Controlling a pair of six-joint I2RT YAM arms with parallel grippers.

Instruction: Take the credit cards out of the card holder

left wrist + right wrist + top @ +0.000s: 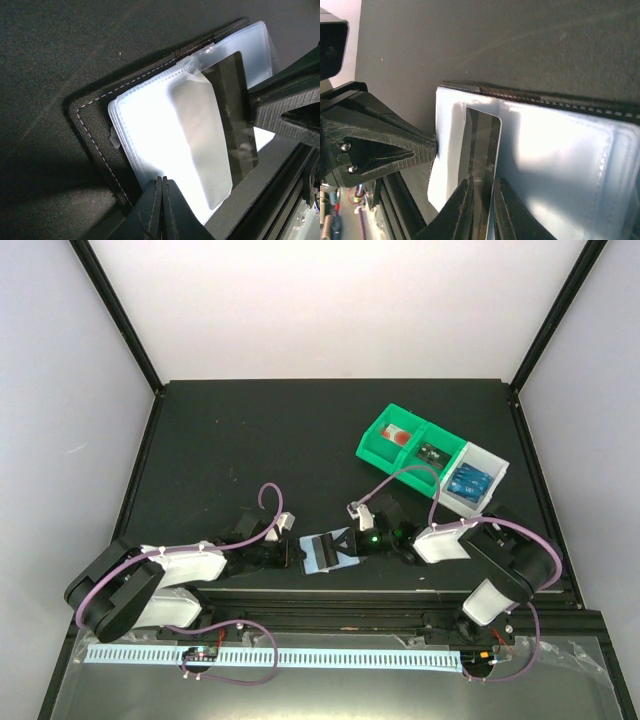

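Near edge of table [250,440]: card holder [325,552] | left claw [162,200] pressed together at its edge | right claw [484,182] straddles half-drawn credit card [482,140], grip unclear | other cards [468,481] already in tray [400,462]; extraction judged unfinished.

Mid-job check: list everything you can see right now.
table: one, black.
card holder: one, pale blue-grey, near edge, centre.
credit card: one, looks dark, sticking from the holder.
tray: one, green and grey, far right.
credit cards: number unclear, blue, tray's grey compartment.
red-and-white item: one, tray's left compartment.
dark green item: one, middle compartment.
left hand: black, shut, holder's left edge.
right hand: black, fingers at the protruding card.
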